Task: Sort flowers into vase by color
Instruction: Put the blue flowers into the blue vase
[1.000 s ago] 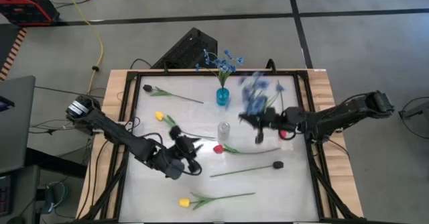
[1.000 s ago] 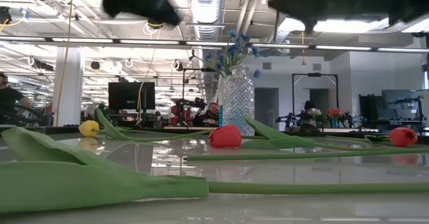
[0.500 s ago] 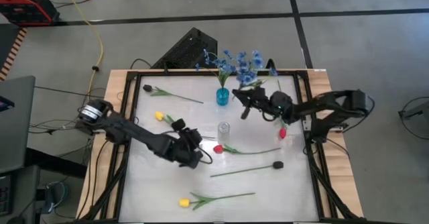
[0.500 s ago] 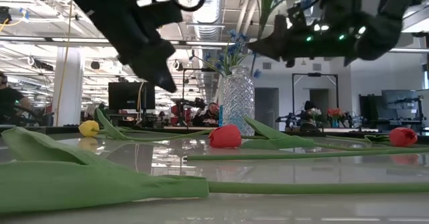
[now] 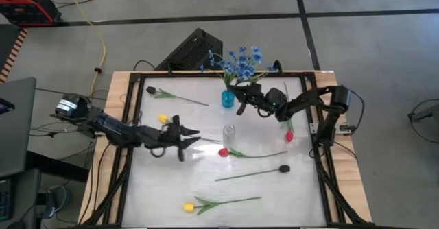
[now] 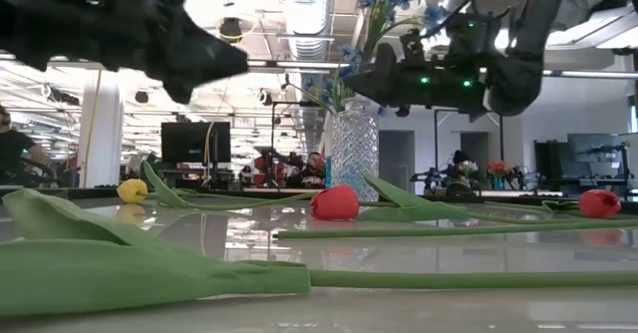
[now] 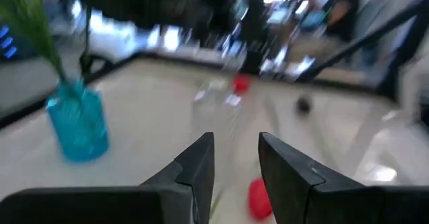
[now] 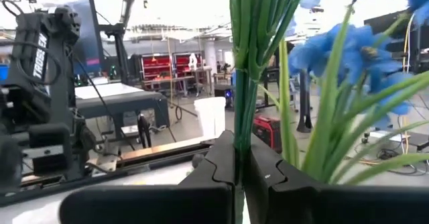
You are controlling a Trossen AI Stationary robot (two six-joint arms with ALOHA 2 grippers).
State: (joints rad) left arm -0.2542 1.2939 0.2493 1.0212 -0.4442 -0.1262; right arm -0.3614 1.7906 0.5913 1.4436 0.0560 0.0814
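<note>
Fingers of right gripper (image 8: 240, 158) clench blue flower stems (image 8: 244, 56); left gripper's (image 7: 234, 158) fingers gape.

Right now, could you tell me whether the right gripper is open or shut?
Shut. In the right wrist view the right gripper's fingers are pressed together on the green stems of the blue flowers.

A clear glass vase (image 5: 229, 131) stands on the white table (image 5: 164, 188). On the floor lie a yellow cable (image 5: 96, 30) and a red box (image 5: 24, 4).
</note>
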